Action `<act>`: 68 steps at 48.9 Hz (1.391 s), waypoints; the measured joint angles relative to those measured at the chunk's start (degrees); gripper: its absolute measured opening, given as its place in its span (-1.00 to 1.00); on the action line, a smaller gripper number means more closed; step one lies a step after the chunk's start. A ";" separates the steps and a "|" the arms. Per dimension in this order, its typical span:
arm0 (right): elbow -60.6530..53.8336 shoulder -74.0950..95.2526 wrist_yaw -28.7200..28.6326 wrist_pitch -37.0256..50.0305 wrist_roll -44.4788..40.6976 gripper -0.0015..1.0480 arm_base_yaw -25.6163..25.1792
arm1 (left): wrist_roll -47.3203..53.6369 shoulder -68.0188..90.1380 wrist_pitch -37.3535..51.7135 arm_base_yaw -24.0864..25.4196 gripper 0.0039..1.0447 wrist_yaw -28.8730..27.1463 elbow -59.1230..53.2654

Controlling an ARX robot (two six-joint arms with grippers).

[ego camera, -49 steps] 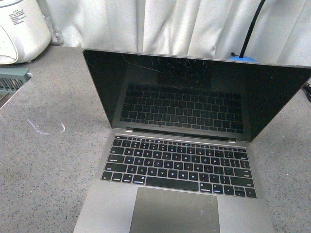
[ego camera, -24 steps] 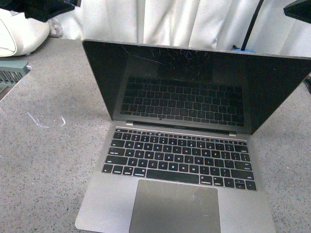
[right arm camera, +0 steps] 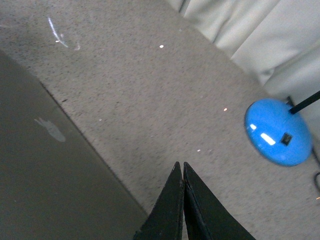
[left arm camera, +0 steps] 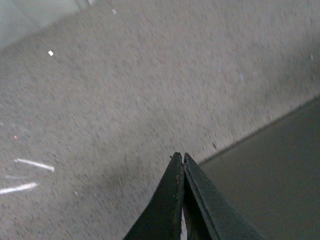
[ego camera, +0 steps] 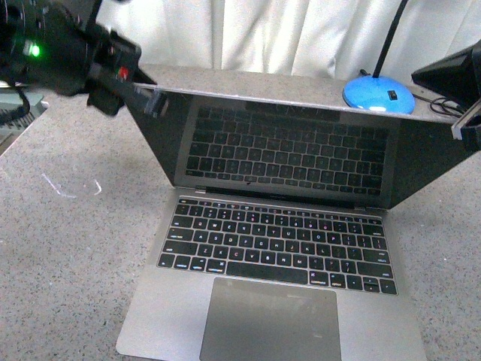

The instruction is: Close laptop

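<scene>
The grey laptop (ego camera: 274,248) stands in the middle of the speckled table, with its black screen leaning forward over the black keys. My left gripper (ego camera: 152,100) is shut and sits at the lid's upper left corner. My right gripper (ego camera: 467,126) is shut and sits at the lid's upper right corner. In the left wrist view the shut gripper (left arm camera: 181,156) is just beside the edge of the grey lid (left arm camera: 270,170). In the right wrist view the shut gripper (right arm camera: 180,165) is near the edge of the lid (right arm camera: 45,170), which bears a pale logo (right arm camera: 50,129).
A blue lamp base (ego camera: 378,95) with a black stalk stands behind the laptop at the back right; it also shows in the right wrist view (right arm camera: 277,131). A white curtain (ego camera: 285,34) hangs along the back. White marks (ego camera: 71,186) lie on the table at the left.
Both arms have come in from the top corners to the lid's upper corners. The screen has tilted forward and down towards the keyboard, and the lamp base now shows behind it.
</scene>
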 joint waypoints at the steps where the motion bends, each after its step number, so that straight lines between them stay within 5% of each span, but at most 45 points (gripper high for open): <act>1: -0.31 -0.02 -0.24 -0.37 0.85 -0.98 0.04 | 0.55 -0.11 -0.94 -0.11 -0.93 0.20 -0.61; 13: -7.82 -1.07 -1.64 -7.23 11.37 -0.98 1.03 | 6.29 -3.45 -15.39 -1.11 -0.93 5.35 -6.82; 28: -21.84 -1.49 -2.40 -6.58 23.56 -0.98 6.95 | 10.05 -5.33 -21.27 -6.54 -0.93 11.15 -16.44; 44: -26.69 -2.08 3.28 -5.35 31.87 -0.98 10.27 | 8.22 -6.49 -14.95 -8.13 -0.93 5.38 -21.99; 54: -23.82 -6.69 6.91 -7.10 31.28 -0.98 3.89 | -2.78 -8.33 0.61 -1.88 -0.93 -3.87 -20.41; 59: -21.66 -11.69 9.49 -6.71 29.83 -0.98 -2.19 | -12.94 -12.74 5.01 4.85 -0.93 -9.81 -18.03; 68: -22.77 -26.40 10.62 -6.45 26.67 -0.98 -14.03 | -24.70 -23.37 5.49 17.57 -0.93 -10.91 -20.92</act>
